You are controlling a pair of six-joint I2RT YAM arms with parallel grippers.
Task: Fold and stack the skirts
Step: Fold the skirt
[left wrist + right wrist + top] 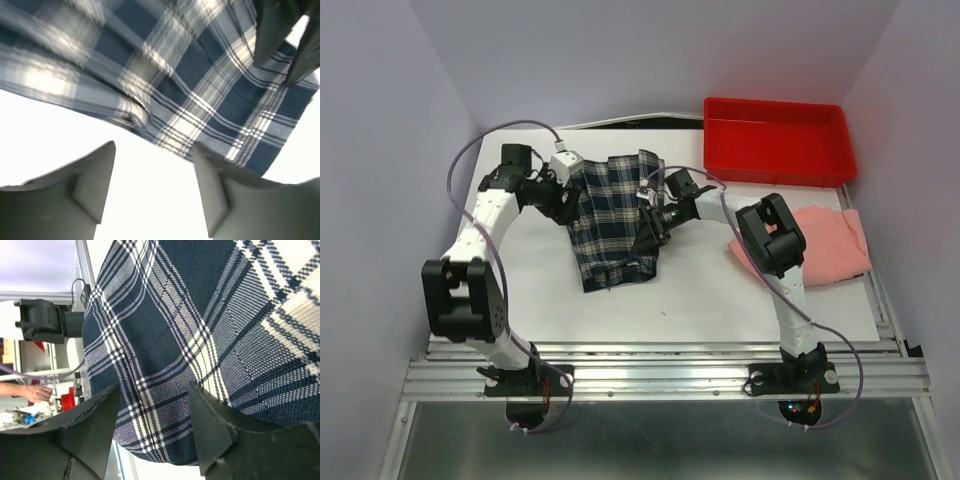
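**Task items.** The plaid skirt (610, 220) lies at the centre of the white table (720, 290), between the two arms. It is spread lengthwise, with its far end near the back edge of the table and its near hem towards the arm bases. The pink skirt (832, 245) lies flat at the right edge of the table, well apart from the plaid one and partly hidden by the right arm's elbow. The red tray (775, 140) stands at the far right corner, beyond the pink skirt.

**Left gripper.** The left gripper (563, 200) sits at the left edge of the plaid skirt's far half. In the left wrist view, the gripper (152, 150) has its fingers (95, 175) spread wide. Only bare table shows between them, and the skirt's edge (200, 75) lies just beyond the fingertips. Nothing is held.

**Right gripper.** The right gripper (648, 228) is at the right edge of the plaid skirt, near mid-length. In the right wrist view, the gripper (152, 390) has its jaws partly open, and plaid fabric (200, 315) fills the whole gap. The fabric appears to lie beyond the fingertips rather than clamped between them, but this view is too close to confirm contact. The left wrist view shows the right gripper's fingers (272, 35) pointing down onto the skirt's edge.
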